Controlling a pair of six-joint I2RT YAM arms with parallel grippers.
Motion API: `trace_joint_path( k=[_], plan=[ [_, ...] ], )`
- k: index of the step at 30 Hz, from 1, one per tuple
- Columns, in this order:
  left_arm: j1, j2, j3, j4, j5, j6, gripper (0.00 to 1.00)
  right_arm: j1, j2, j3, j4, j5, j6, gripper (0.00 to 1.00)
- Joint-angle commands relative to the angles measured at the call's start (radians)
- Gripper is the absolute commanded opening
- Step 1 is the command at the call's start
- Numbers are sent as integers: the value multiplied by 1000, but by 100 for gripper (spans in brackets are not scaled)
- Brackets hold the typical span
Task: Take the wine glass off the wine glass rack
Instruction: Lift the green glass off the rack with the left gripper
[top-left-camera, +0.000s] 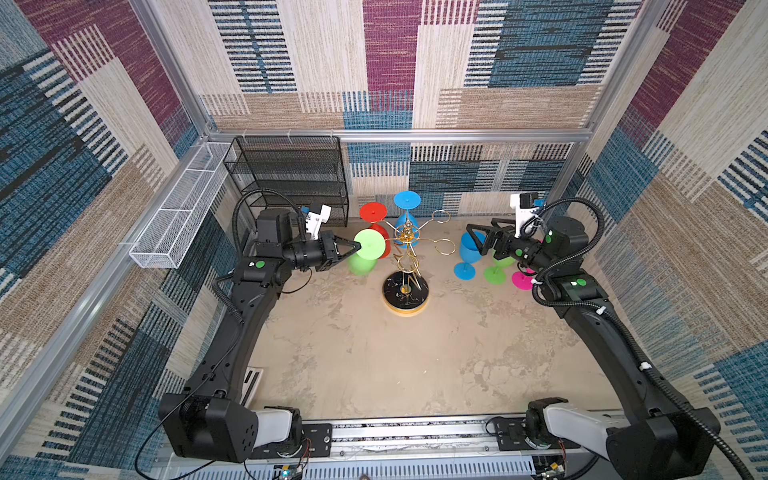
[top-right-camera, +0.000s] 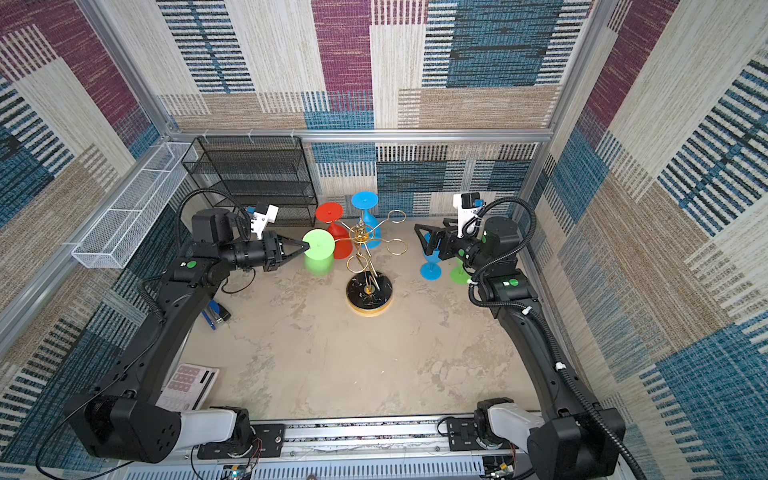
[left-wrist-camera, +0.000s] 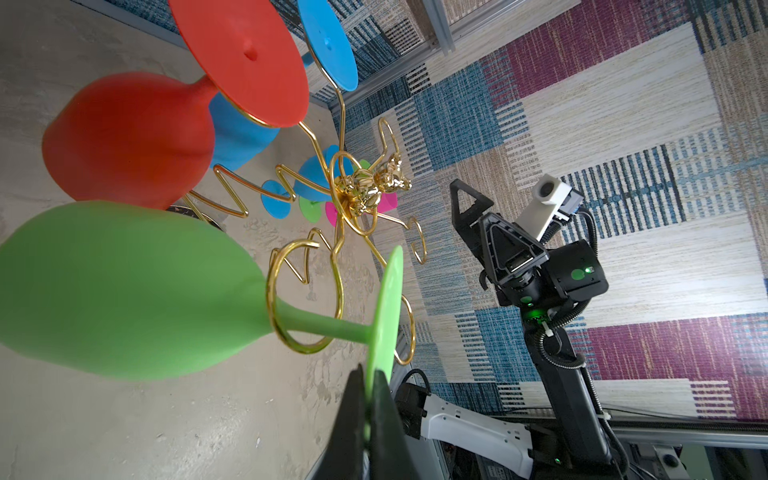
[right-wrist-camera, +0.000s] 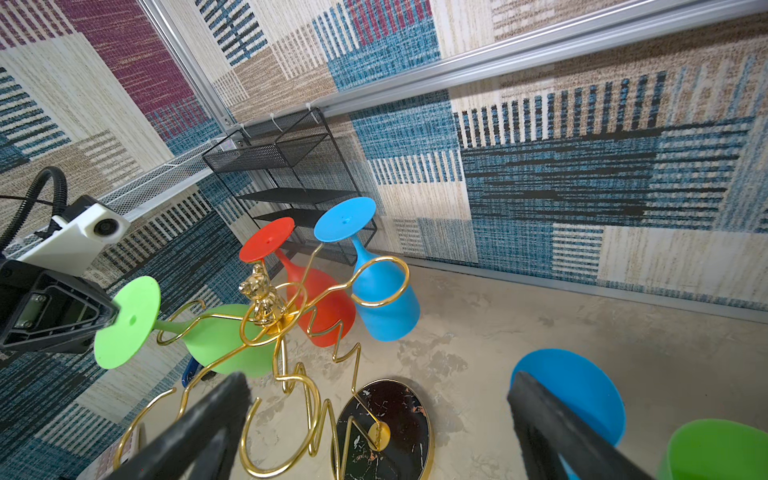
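The gold wire wine glass rack (top-left-camera: 405, 293) (top-right-camera: 370, 297) (right-wrist-camera: 386, 419) stands mid-table on its round black base. A green wine glass (top-left-camera: 369, 245) (top-right-camera: 318, 245) (left-wrist-camera: 124, 291) hangs upside down from it, its stem through a ring arm (left-wrist-camera: 305, 351). My left gripper (top-left-camera: 356, 246) (top-right-camera: 306, 246) (left-wrist-camera: 368, 374) is shut on the rim of this glass's foot. A red glass (top-left-camera: 372, 212) and a blue glass (top-left-camera: 407, 200) hang on the rack's far arms. My right gripper (top-left-camera: 478, 239) (top-right-camera: 426, 241) (right-wrist-camera: 378, 380) is open and empty to the right of the rack.
Blue (top-left-camera: 469, 249), green (top-left-camera: 496, 274) and pink (top-left-camera: 521, 280) glasses stand upright on the table under the right arm. A black mesh shelf unit (top-left-camera: 291, 178) stands at the back left beside a white mesh basket (top-left-camera: 178, 220). A blue stapler (top-right-camera: 216, 313) lies by the left arm.
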Motion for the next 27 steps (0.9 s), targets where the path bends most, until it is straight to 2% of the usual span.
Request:
trace_joint_path(
  k=[1, 10, 27],
  plan=[
    [-9, 12, 23, -15, 19, 28, 0, 1, 3, 5, 22, -7, 14, 99],
    [-47, 67, 94, -114, -21, 93, 0, 1, 14, 14, 21, -10, 15, 99],
    [-61, 144, 159, -100, -44, 90, 0, 1, 2, 12, 4, 5, 7, 99]
  ],
)
